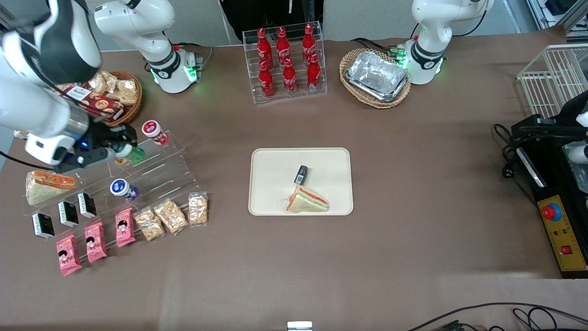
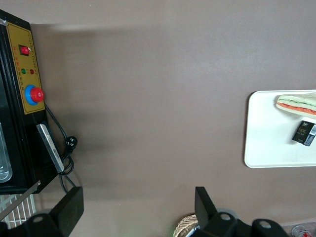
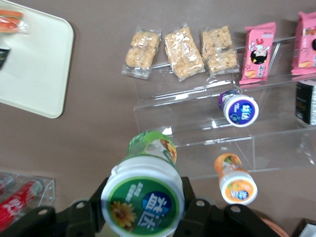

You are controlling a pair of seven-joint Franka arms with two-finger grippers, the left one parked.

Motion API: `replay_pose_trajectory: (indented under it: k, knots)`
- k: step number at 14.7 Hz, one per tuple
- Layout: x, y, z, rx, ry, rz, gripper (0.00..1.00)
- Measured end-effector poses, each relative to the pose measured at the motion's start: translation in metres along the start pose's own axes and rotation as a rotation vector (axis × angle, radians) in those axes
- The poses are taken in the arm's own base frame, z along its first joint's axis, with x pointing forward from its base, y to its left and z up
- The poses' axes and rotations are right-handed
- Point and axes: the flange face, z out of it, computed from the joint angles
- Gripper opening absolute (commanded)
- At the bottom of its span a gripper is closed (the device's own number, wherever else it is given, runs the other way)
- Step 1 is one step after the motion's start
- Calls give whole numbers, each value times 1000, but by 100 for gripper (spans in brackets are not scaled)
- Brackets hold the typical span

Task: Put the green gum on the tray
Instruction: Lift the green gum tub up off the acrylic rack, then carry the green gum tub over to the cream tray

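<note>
The green gum (image 3: pixel 143 197) is a green bottle with a white-rimmed lid bearing a green and yellow label. My right gripper (image 3: pixel 143 210) is shut on it, with black fingers (image 3: pixel 190 200) pressed on both sides of the lid. In the front view the gripper (image 1: pixel 117 151) holds the gum (image 1: pixel 132 155) over the clear stepped shelf (image 1: pixel 156 165) at the working arm's end of the table. The cream tray (image 1: pixel 275 161) lies at the table's middle, apart from the gum; it also shows in the right wrist view (image 3: pixel 34 74) and the left wrist view (image 2: pixel 266 138).
A sandwich (image 1: pixel 307 201) and a small black box (image 1: pixel 301 174) lie on the tray. On the shelf are an orange bottle (image 3: pixel 236 180), a blue-lidded purple bottle (image 1: pixel 121 188) and a red-lidded bottle (image 1: pixel 152 130). Snack packets (image 1: pixel 170 216) lie nearer the front camera.
</note>
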Motion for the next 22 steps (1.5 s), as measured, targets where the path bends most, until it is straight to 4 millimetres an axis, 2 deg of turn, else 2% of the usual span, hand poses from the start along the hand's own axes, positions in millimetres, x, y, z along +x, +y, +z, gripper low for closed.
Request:
replay_pose_trajectory:
  k: [3, 5, 9, 11, 12, 14, 18, 22]
  knots:
    - [-10, -16, -40, 1, -18, -12, 42]
    - [-13, -48, -49, -6, -32, 21, 42]
    - [-18, -173, -43, 8, -42, 127, 42]
    - [-19, -223, -32, 3, -35, 171, 42]
    - [-16, -242, -22, 1, -32, 190, 42]
    - [-3, -271, 10, 6, -26, 235, 42]
    - [18, -319, 101, 3, 8, 305, 42]
    - [27, -349, 184, -65, 21, 305, 42]
